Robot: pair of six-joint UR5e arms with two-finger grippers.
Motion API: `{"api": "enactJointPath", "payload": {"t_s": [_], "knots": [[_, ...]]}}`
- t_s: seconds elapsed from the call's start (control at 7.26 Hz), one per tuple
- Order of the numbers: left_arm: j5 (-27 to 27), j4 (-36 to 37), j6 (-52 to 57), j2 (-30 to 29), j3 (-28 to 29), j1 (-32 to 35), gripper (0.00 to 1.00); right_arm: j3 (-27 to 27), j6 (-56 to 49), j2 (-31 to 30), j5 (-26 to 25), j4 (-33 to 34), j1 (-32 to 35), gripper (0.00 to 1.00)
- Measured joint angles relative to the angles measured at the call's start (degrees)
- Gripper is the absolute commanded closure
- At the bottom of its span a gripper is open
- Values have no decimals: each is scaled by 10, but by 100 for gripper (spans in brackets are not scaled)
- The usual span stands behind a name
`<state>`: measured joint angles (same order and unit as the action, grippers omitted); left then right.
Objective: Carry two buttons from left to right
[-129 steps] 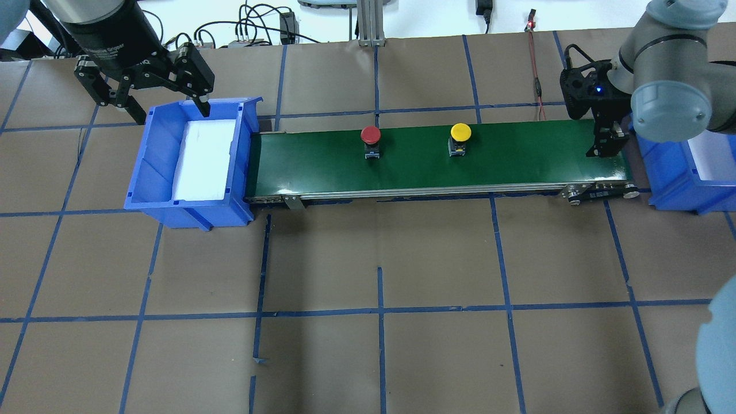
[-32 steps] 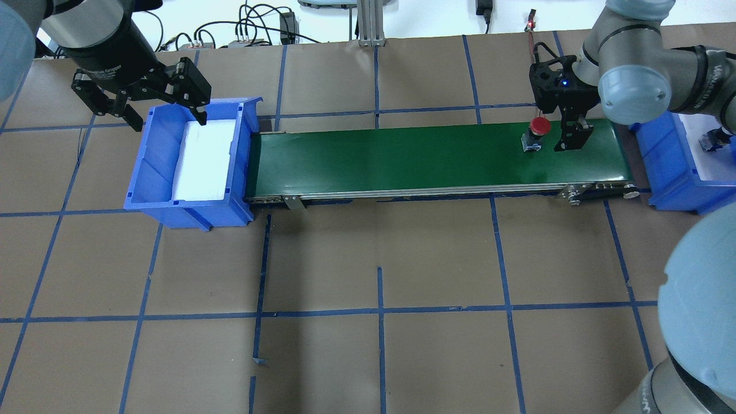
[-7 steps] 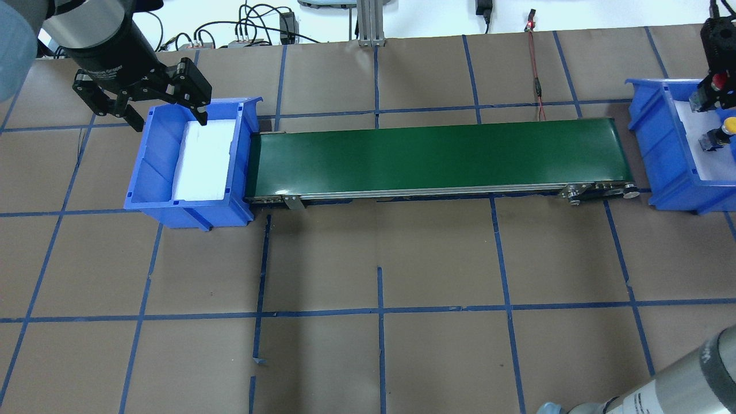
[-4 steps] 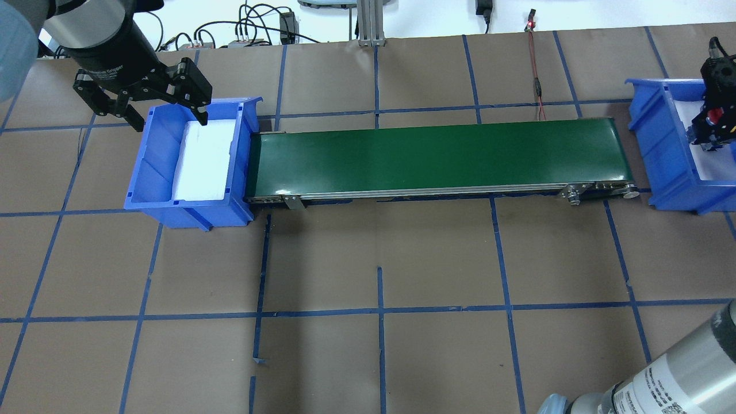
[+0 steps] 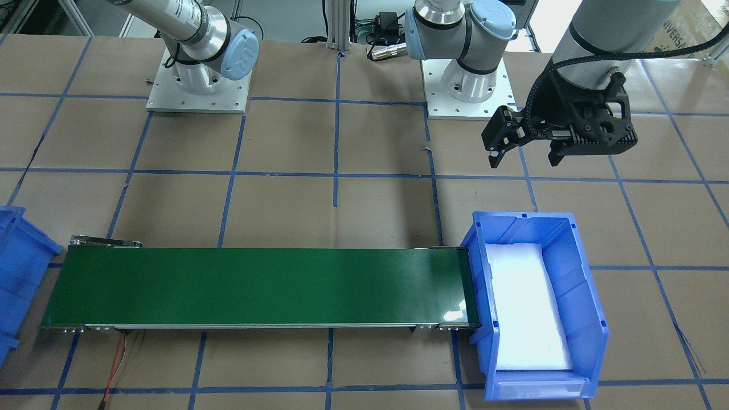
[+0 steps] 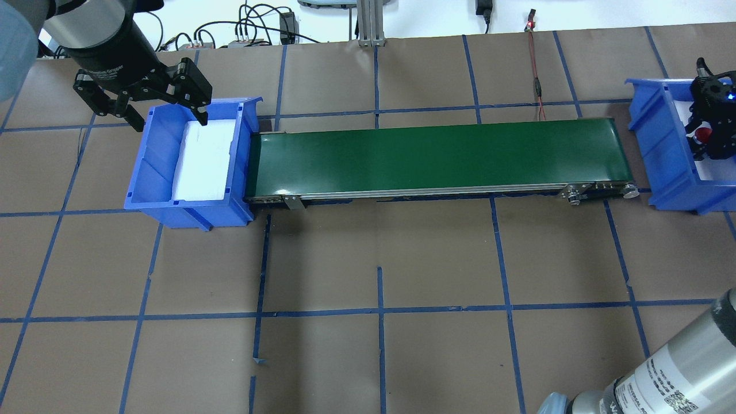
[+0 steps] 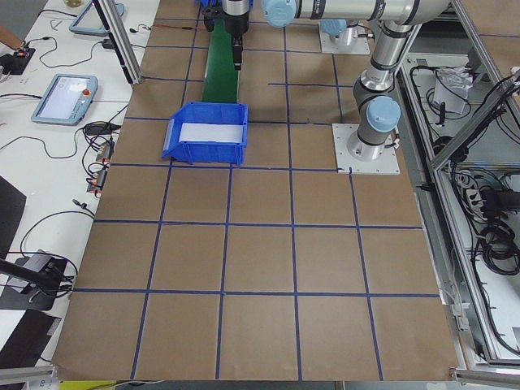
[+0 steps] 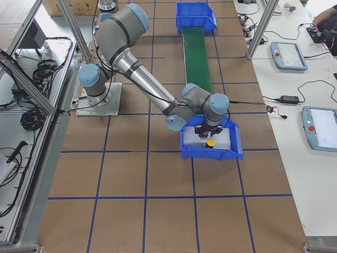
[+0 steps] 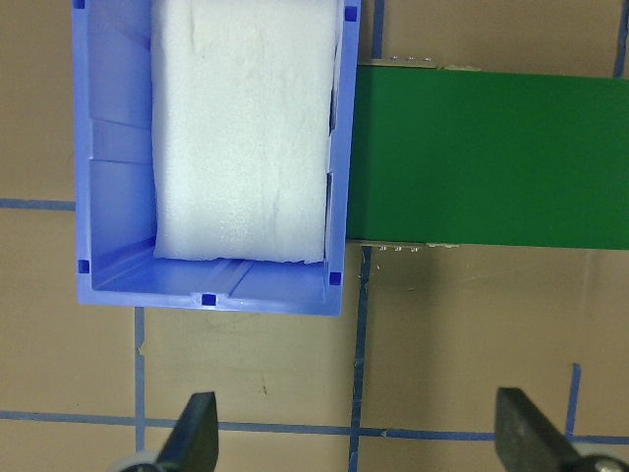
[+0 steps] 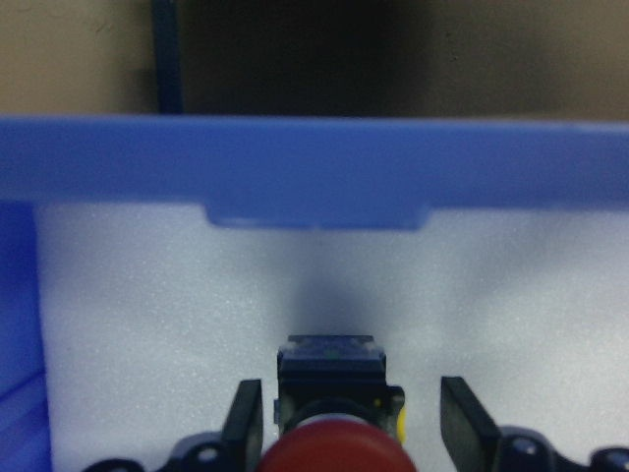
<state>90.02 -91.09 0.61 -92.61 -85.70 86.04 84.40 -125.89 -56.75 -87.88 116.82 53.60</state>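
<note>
The right fingers stand part-open down inside the right bin, with the red button between them. The wrist view shows a clear gap on one side of its base and a thin one on the other, so the grip looks let go. A second ago those fingers held the button above the bin; since then they have dropped towards the foam and spread. Whether the base sits flat on the foam cannot be told, as the cap hides it. The yellow button lies in the same bin, just beside the red one, and a sliver of it shows past the red button's base in the wrist view.

Further out, no button shows on the belt, where both rode some seconds back. At its left end the left bin holds only its white pad. The left fingers are spread wide and grip nothing. They hang above the tabletop just beside that bin, as they have throughout.

With both buttons in the right bin, the transport looks all but finished. What seems left is for the right arm to lift straight out. The finger closest to the base should take care not to drag the red button over.
</note>
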Motion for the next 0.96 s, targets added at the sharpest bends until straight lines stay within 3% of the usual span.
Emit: {"api": "enactJointPath", "payload": {"t_s": [0.41,0.96], "knots": [[0,-1,0,0,0,0,0,-5,6,-73,1,-48,23,0],[0,-2,0,0,0,0,0,1,245,-243,-3,-214,131,0]]}}
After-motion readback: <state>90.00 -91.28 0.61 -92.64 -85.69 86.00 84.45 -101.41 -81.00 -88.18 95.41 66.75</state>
